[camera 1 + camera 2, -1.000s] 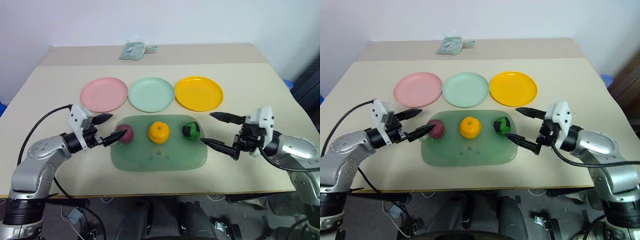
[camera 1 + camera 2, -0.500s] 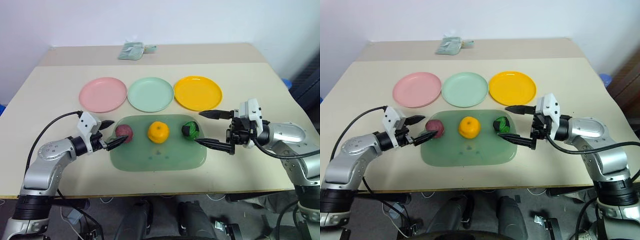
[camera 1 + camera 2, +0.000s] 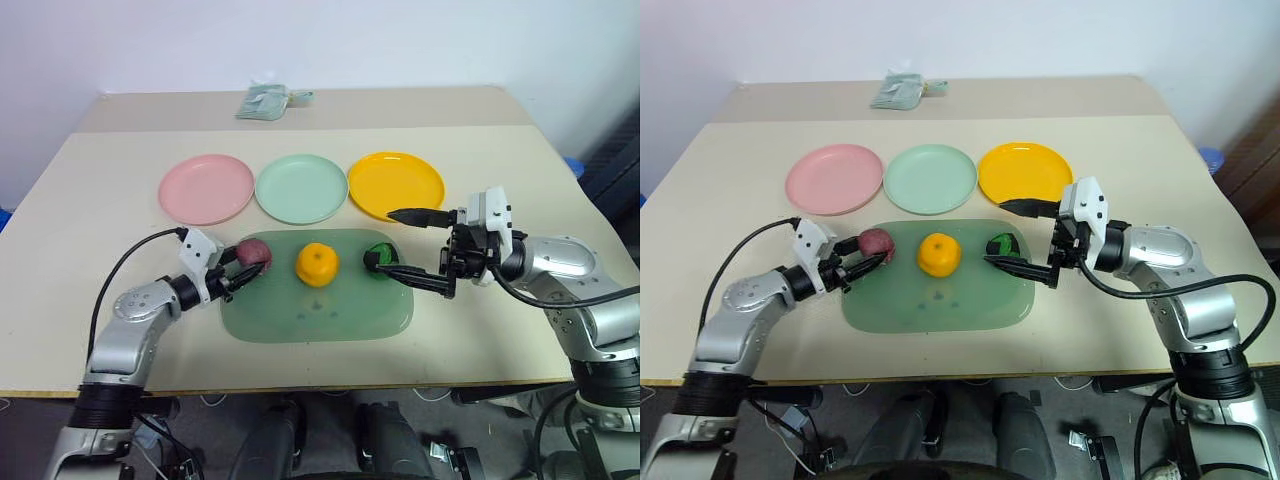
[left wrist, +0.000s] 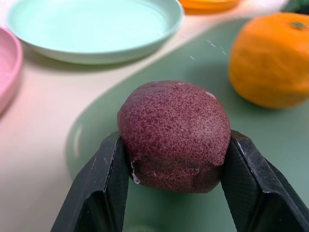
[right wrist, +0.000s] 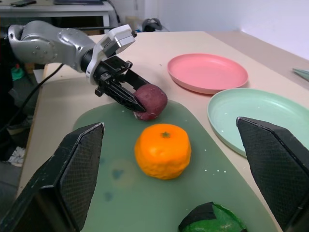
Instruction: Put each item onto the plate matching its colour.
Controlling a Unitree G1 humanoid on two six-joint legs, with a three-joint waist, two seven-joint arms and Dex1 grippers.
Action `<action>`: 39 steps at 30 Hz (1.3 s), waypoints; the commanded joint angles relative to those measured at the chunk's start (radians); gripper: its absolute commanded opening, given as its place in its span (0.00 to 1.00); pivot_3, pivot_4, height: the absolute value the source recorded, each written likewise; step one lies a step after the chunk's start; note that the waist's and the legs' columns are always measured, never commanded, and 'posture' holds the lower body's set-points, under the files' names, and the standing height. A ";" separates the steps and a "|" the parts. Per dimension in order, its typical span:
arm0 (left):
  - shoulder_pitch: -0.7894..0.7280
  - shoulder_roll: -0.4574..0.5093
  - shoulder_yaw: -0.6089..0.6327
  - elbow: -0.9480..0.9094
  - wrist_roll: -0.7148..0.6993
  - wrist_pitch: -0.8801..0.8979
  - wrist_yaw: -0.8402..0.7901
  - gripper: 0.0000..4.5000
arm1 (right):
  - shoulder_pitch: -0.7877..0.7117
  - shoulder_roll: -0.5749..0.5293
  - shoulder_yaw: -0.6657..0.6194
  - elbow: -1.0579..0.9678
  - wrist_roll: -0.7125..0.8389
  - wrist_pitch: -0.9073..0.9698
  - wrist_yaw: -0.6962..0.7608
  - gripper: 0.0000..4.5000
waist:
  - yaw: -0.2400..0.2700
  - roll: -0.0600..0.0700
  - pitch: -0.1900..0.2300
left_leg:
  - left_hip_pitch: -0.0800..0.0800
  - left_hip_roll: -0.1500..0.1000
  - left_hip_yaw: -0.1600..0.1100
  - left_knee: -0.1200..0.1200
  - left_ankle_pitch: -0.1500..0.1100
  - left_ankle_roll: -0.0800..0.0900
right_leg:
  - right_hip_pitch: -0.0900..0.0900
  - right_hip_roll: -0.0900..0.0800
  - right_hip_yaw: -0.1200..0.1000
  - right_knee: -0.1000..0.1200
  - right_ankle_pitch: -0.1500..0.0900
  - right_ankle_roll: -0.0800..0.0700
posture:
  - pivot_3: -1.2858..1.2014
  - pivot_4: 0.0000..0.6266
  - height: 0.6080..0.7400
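On a beige counter (image 3: 90, 200), the left hand (image 3: 240, 277) is clamped on a dark purple-red ball (image 3: 252, 252) at the green tray's (image 3: 310, 320) nine o'clock edge. The right hand (image 3: 385, 240) is spread wide, empty, around the green ball (image 3: 378, 258) at three o'clock. The orange fruit (image 3: 316, 264) sits between them. Pink (image 3: 206, 188), mint (image 3: 301, 188) and yellow (image 3: 396, 185) plates line up at twelve o'clock.

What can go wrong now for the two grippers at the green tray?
1. The left gripper pinches the dark purple-red ball low on its round sides; it may squeeze out when lifted.
2. The open right gripper straddles the green ball with black patches; closing may roll it toward the orange tangerine-like fruit.
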 commanded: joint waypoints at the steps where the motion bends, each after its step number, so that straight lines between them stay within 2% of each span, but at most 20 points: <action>1: -0.113 -0.085 0.091 0.066 0.020 -0.041 0.212 0.46 | 0.006 0.023 -0.024 0.010 -0.017 -0.060 -0.009 1.00 | 0.004 -0.001 0.000 | 0.000 0.000 0.000 0.001 0.000 0.000 | 0.000 0.000 0.000 0.000 0.000 0.001 | 0.52 0.24 1.00; 6: -0.325 -0.180 0.159 0.257 0.083 -0.101 0.480 0.46 | 0.001 0.062 -0.016 0.048 -0.043 -0.104 -0.024 1.00 | 0.024 -0.002 0.001 | 0.000 0.000 0.000 0.003 0.001 -0.001 | 0.000 0.002 0.000 0.001 0.004 0.005 | 0.52 0.24 1.00; 10: -0.513 -0.201 0.197 0.518 0.164 -0.129 0.733 0.46 | -0.029 0.106 0.005 0.105 -0.084 -0.150 -0.043 1.00 | 0.024 -0.002 0.000 | 0.000 -0.002 0.000 0.003 0.001 -0.001 | 0.000 0.002 0.000 0.002 0.006 0.008 | 0.52 0.24 1.00; 13: -0.630 -0.217 0.198 0.700 0.169 -0.149 0.777 0.46 | -0.061 0.136 0.021 0.144 -0.116 -0.176 -0.059 1.00 | 0.024 -0.003 0.000 | 0.000 -0.004 0.000 0.002 0.002 -0.001 | -0.001 0.001 0.000 0.003 0.007 0.009 | 0.52 0.24 1.00; 16: -0.691 -0.222 0.202 0.803 0.154 -0.180 0.747 0.46 | -0.080 0.150 0.030 0.157 -0.132 -0.182 -0.066 1.00 | 0.025 -0.003 0.001 | 0.000 -0.005 0.000 0.003 0.002 -0.001 | -0.001 0.002 0.000 0.005 0.008 0.010 | 0.52 0.24 1.00; 18: -0.703 -0.223 0.201 0.822 0.145 -0.187 0.716 0.69 | -0.087 0.153 0.031 0.153 -0.135 -0.178 -0.072 1.00 | 0.023 -0.004 0.001 | 0.000 -0.005 0.000 0.003 0.002 -0.001 | -0.001 0.001 0.000 0.005 0.008 0.010 | 0.52 0.24 1.00; 21: -0.653 -0.226 0.198 0.728 0.125 -0.182 0.667 0.99 | -0.092 0.157 0.029 0.141 -0.134 -0.167 -0.089 1.00 | 0.021 -0.004 0.001 | 0.000 -0.005 0.000 0.003 0.002 -0.001 | -0.001 0.001 0.000 0.005 0.008 0.010 | 0.52 0.24 1.00; 23: -0.610 -0.215 0.187 0.658 0.133 -0.171 0.650 0.99 | -0.091 0.158 0.031 0.132 -0.132 -0.160 -0.096 1.00 | 0.020 -0.004 0.001 | 0.000 -0.005 0.000 0.002 0.002 -0.002 | -0.002 0.001 0.001 0.005 0.008 0.010 | 0.52 0.24 1.00; 27: -0.415 -0.171 0.175 0.354 0.095 -0.091 0.543 0.99 | -0.092 0.162 0.057 0.090 -0.140 -0.121 -0.124 1.00 | -0.003 -0.003 0.001 | 0.000 -0.005 0.000 0.001 0.002 -0.002 | -0.003 0.001 0.003 0.006 0.008 0.010 | 0.52 0.24 1.00; 30: -0.263 -0.126 0.161 0.204 0.114 -0.214 0.446 0.99 | -0.110 0.185 0.092 0.070 -0.155 -0.089 -0.158 1.00 | -0.009 -0.003 0.001 | 0.000 -0.005 0.000 0.001 0.002 -0.002 | -0.005 0.000 0.003 0.007 0.008 0.009 | 0.52 0.24 1.00; 35: -0.020 0.003 0.185 -0.031 -0.131 -0.177 0.026 0.99 | -0.157 0.254 0.180 0.077 -0.223 -0.032 -0.241 1.00 | -0.011 -0.003 0.000 | 0.000 -0.004 0.000 0.000 0.002 -0.004 | -0.006 0.000 0.004 0.007 0.008 0.007 | 0.52 0.24 1.00; 39: 0.115 0.112 0.227 -0.108 -0.303 -0.133 -0.256 0.99 | -0.177 0.300 0.239 0.099 -0.259 0.017 -0.277 1.00 | -0.006 -0.002 0.000 | 0.000 -0.004 0.000 -0.001 0.001 -0.005 | -0.009 -0.001 0.004 0.005 0.006 0.003 | 0.52 0.24 1.00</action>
